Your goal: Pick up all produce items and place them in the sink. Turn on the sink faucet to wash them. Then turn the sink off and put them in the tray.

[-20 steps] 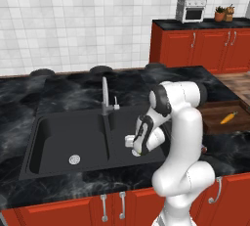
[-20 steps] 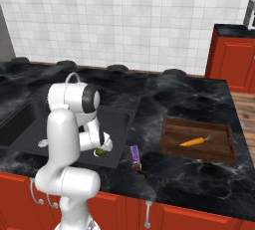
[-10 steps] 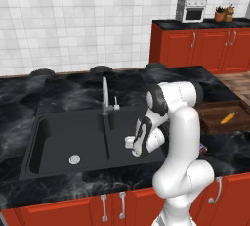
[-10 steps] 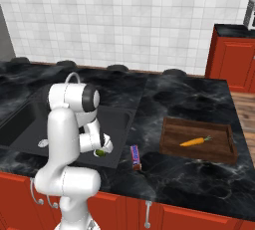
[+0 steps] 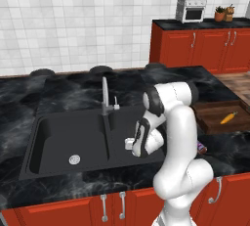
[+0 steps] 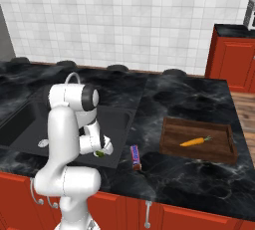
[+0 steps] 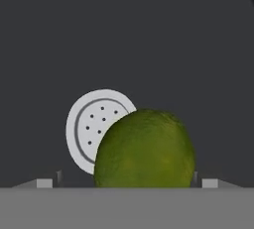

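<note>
Green lime [image 7: 144, 148], matte black sink [image 5: 58, 132], orange carrot [image 6: 193, 142] — dark brown tray [image 6: 224, 149].
</note>
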